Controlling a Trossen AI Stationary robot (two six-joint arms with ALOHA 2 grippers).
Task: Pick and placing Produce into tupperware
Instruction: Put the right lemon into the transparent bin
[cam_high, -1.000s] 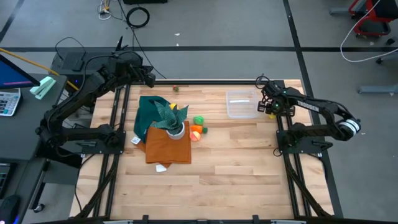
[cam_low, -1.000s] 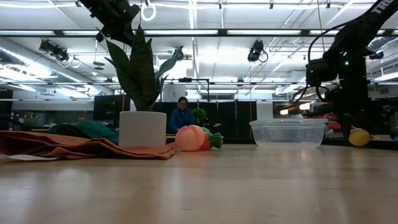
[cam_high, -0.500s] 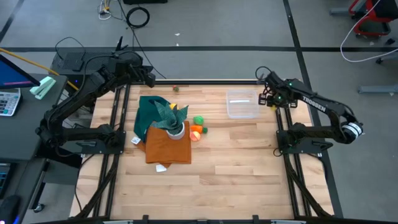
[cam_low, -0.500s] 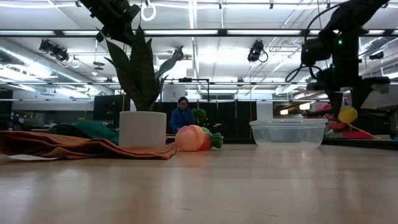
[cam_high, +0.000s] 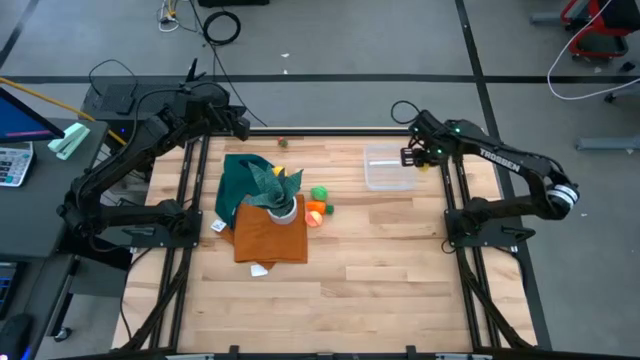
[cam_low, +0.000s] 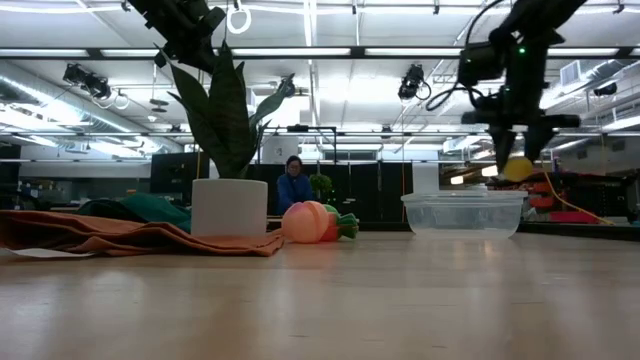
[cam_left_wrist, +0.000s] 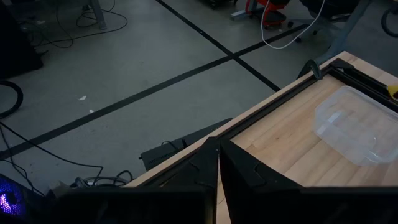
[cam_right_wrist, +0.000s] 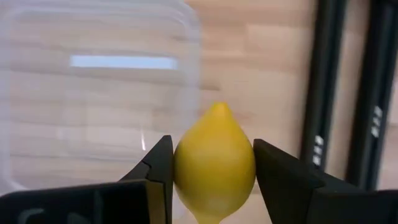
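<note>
Yellow toy lemon (cam_right_wrist: 215, 163) pinched between the right gripper (cam_high: 417, 156)'s two fingers, pointed end facing sideways, so long axis running crosswise to the fingers.

High view: right gripper moving just off the clear tupperware (cam_high: 389, 167)'s right-hand rim, at the table (cam_high: 400, 250)'s far right corner. Not over the tub yet by the look of it, so the drop needs a short sideways slide toward the table's middle. Lemon itself basically hidden under the gripper here. Rest of the produce, a green piece (cam_high: 319, 194) and an orange one (cam_high: 315, 209), way off to the left beside the potted plant (cam_high: 277, 190) and the orange cloth (cam_high: 268, 236). Left gripper (cam_high: 237, 122) hanging back at the far left corner, nowhere near any of it.

Low view: lemon (cam_low: 517, 168) dangling above rim height, just past the tupperware (cam_low: 463, 213)'s right edge, clear of the wall. Probably high enough to pass over, though depth hard to judge from this angle.

Left wrist view: left fingers (cam_left_wrist: 186, 180) clamped together on nothing, tupperware (cam_left_wrist: 357, 123) well apart across the wood.

Right wrist view: tub (cam_right_wrist: 93, 93) lying ahead and off to one side of the lemon, empty as far as visible. Right arm obviously the closer one.
</note>
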